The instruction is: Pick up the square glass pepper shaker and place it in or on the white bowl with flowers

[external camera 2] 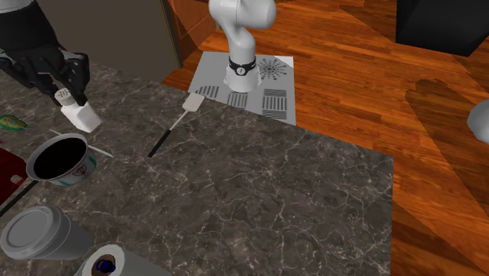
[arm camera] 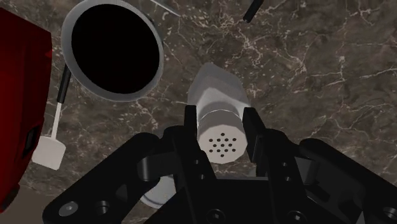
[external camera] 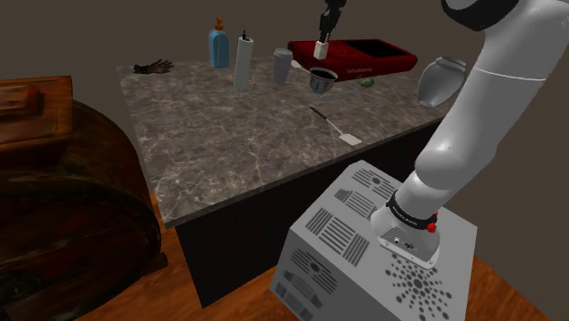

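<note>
The black gripper (arm camera: 221, 127) is closed on the pepper shaker (arm camera: 219, 105), its two fingers (arm camera: 191, 125) pressed against opposite sides of the round perforated cap, with only the width of the cap between them. The shaker's pale, squarish body points away from the hand towards the dark marble counter (external camera: 228, 137). In the shoulder view the gripper (external camera: 325, 35) holds the shaker (external camera: 322, 47) up off the counter, at the far side, just above the bowl (external camera: 321, 80) and in front of the red case (external camera: 369, 56). In the second exterior view the shaker (external camera 2: 81, 117) hangs tilted under the gripper (external camera 2: 66, 92), just beside the bowl (external camera 2: 61, 159), not touching it. In the wrist view the bowl's grey rim (arm camera: 157, 54) and black inside lie to one side of the shaker, not straight under it. A spatula (external camera: 336, 126) lies flat on the counter, nearer the stand and well apart from the bowl.
</note>
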Tool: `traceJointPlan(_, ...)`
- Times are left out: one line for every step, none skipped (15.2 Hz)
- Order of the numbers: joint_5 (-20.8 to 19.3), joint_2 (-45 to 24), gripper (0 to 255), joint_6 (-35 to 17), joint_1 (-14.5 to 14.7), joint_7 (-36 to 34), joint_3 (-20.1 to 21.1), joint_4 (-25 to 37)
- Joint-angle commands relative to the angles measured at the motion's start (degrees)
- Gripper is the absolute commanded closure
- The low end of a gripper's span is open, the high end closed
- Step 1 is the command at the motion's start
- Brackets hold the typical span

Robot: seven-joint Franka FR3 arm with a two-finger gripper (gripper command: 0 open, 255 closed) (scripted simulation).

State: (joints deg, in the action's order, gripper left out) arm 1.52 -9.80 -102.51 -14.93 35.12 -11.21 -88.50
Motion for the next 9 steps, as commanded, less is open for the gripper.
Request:
traceJointPlan(1.0, -3.4, 255, 1.6, -1.6, 2.4, -0.8, 5.0)
traceJointPlan(1.6, -5.2, 255, 2.5, -2.5, 3.6, -1.2, 7.6)
traceJointPlan(2.1, -7.1, 255, 3.5, -3.4, 4.8, -1.5, 10.3)
traceJointPlan(2.7, -9.0, 255, 4.5, -4.4, 5.9, -1.8, 13.3)
traceJointPlan(3.3, -11.1, 255, 5.7, -5.4, 7.0, -2.1, 16.5)
traceJointPlan(4.0, -13.4, 255, 7.0, -6.6, 8.0, -2.3, 20.0)
traceJointPlan(4.6, -15.9, 255, 8.5, -7.8, 9.0, -2.4, 23.9)
traceJointPlan(5.3, -18.6, 255, 10.2, -9.1, 9.9, -2.5, 28.3)
traceJointPlan(6.3, -22.5, 255, 12.8, -10.9, 10.9, -2.6, 34.8)
